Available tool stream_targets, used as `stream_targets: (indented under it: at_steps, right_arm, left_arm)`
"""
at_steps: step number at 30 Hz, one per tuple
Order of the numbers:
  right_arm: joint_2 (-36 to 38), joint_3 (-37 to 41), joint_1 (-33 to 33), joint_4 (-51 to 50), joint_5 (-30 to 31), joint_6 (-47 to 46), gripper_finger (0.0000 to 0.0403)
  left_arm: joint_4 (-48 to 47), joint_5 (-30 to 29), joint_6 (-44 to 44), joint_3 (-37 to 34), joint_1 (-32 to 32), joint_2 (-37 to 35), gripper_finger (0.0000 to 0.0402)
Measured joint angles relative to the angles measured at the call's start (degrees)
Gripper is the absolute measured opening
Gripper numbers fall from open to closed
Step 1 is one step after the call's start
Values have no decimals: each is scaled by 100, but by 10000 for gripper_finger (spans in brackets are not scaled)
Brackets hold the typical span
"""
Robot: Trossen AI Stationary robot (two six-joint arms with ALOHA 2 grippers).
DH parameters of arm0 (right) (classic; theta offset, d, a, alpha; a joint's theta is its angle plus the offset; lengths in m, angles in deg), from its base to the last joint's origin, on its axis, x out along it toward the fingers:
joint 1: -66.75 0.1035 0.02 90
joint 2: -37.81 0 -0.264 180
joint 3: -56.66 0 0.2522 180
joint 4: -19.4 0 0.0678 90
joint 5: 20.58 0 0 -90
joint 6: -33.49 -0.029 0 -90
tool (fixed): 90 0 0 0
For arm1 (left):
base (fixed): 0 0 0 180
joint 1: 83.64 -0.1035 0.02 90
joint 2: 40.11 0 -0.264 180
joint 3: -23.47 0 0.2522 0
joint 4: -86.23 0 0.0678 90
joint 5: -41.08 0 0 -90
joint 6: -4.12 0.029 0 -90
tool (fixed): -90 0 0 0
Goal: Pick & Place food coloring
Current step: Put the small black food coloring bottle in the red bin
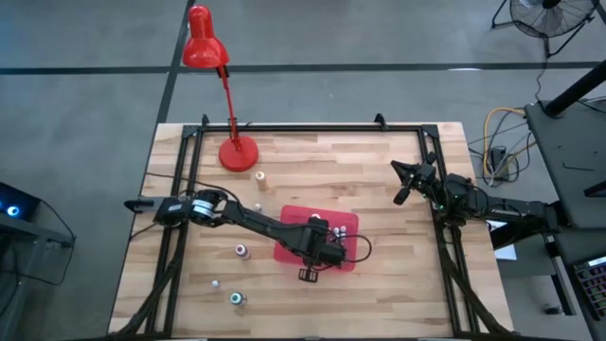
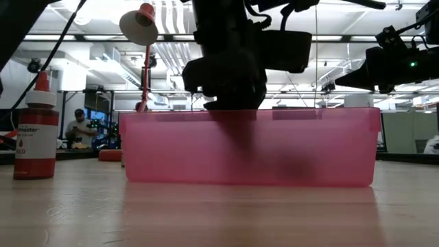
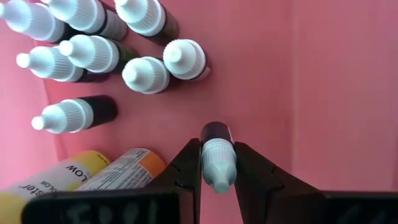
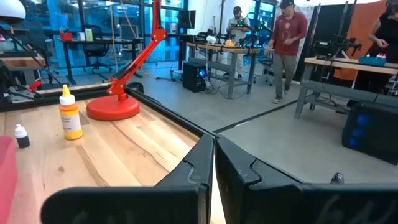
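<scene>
1. Several white-capped bottles (image 3: 146, 73) are cut off at the left wrist view's edge (labels unreadable).
2. Inside the pink bin (image 1: 295, 220), the left gripper (image 3: 217, 167) clamps a small food coloring bottle (image 3: 217, 158).
3. Right gripper (image 4: 214, 163) is clenched empty, off to the table's right edge.

Pretty standard workshop: grey concrete floor (image 4: 261, 134) all around the wooden table (image 1: 379, 180), workbenches (image 4: 348, 74) and an office chair (image 4: 93, 40) further back, bright strip lights on the ceiling (image 2: 82, 31), and what looks like a fan (image 1: 549, 17) in the corner.
</scene>
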Motion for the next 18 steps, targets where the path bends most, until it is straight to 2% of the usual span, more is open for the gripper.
stream_targets:
  at_steps: [7,18]
  right_arm:
    - [-2,0,0,0,-2,8,8]
    - [-2,0,2,0,-2,8,9]
  left_arm:
    - [9,-2,155,-6,-13,0,47]
    - [5,-106,171,-6,-24,0,98]
